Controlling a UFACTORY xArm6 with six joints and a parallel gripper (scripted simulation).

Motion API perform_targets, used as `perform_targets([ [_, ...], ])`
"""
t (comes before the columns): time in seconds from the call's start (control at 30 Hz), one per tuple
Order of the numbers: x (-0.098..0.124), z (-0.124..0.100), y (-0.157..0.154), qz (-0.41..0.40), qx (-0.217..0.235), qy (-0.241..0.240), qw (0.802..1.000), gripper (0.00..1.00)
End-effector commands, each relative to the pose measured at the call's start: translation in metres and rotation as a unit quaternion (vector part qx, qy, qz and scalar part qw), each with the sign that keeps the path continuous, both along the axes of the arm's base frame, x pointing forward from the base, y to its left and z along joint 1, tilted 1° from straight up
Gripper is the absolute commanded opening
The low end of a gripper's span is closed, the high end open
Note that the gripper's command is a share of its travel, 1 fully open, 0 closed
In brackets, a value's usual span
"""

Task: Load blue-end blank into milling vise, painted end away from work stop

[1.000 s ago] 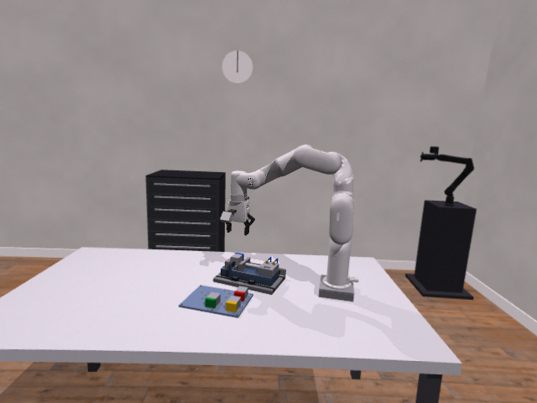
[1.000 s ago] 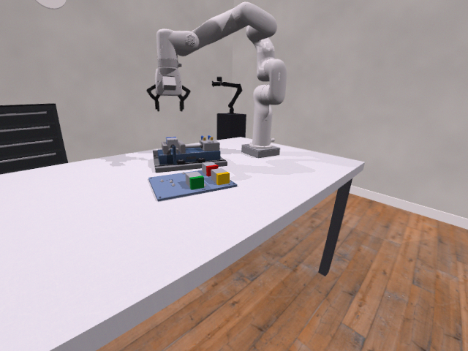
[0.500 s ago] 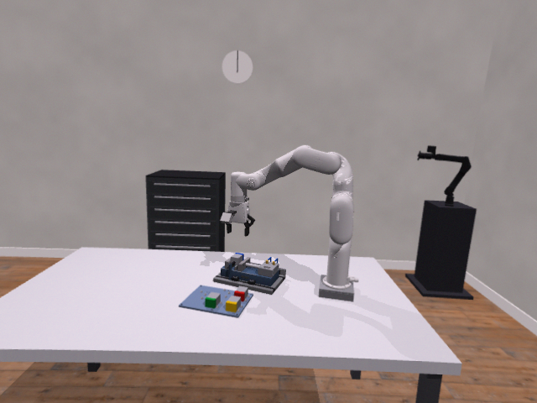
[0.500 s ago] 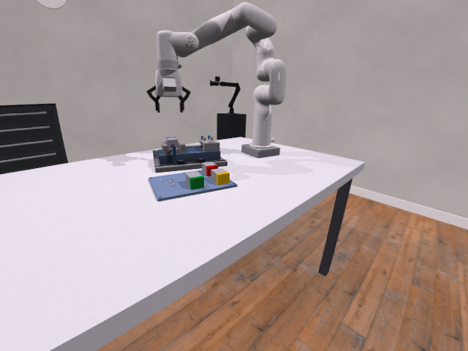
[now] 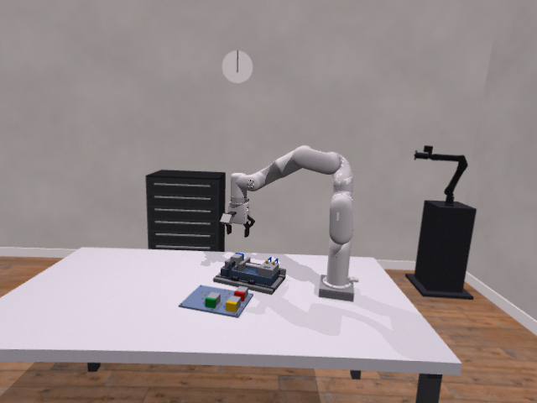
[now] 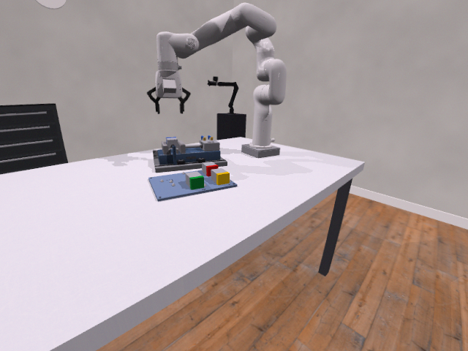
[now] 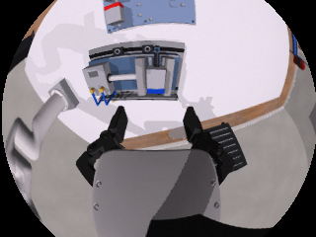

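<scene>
My gripper is open and empty, and hangs high above the vise. The grey blank with the blue end lies between the jaws, beside the block without hoses. Its blue end points away from the infeed plate. On the plate stand the green-ended blank, the yellow-ended blank and the red-ended blank, the red one nearest the vise.
The arm's base stands on the white table right of the vise. A black drawer cabinet stands behind the table. A black pedestal with a camera arm stands on the floor further off.
</scene>
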State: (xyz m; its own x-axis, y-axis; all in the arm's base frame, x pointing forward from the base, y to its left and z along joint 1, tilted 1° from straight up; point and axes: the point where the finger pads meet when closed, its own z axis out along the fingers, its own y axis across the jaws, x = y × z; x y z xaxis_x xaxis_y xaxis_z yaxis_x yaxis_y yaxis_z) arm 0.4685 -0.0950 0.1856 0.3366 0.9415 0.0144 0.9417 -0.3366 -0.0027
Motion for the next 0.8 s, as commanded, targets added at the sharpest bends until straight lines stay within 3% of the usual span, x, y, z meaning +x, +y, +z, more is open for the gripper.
perform_targets([
  [0.0, 0.0013, -0.0002, -0.0002, 0.0, -0.001, -0.002, 1.0, 1.0],
  [0.77, 0.0013, -0.0029, -0.0002, 0.0, 0.0, -0.002, 1.0, 1.0],
])
